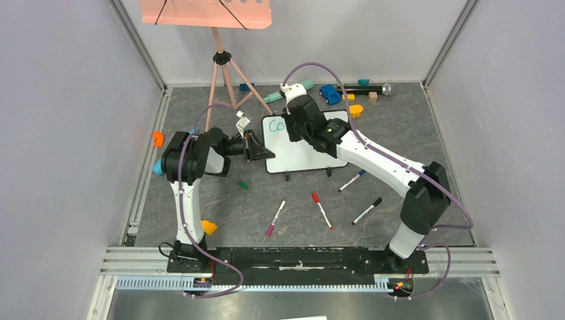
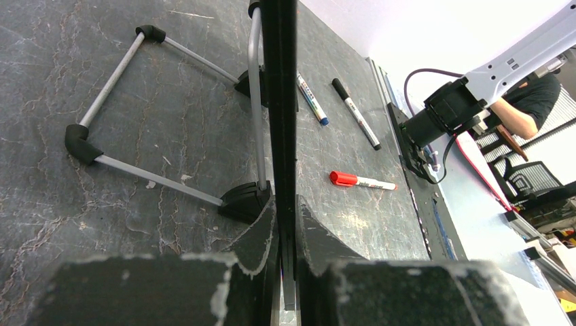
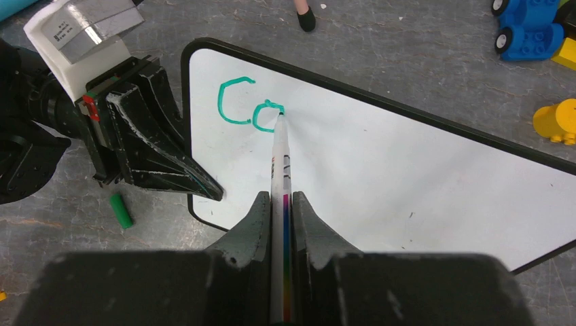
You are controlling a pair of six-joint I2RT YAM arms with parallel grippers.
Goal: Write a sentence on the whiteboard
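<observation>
The whiteboard stands tilted on its black feet in the middle of the mat; it also shows in the right wrist view. Teal letters "Co" sit at its top left corner, also seen in the top view. My right gripper is shut on a white marker, whose tip touches the board at the "o". My left gripper is shut on the board's left edge, seen edge-on; in the top view the left gripper sits at the board's left side.
Loose markers lie in front of the board: pink, red, blue, black. A green cap lies near the left gripper. A salmon tray on a tripod stands behind. Toys lie along the back.
</observation>
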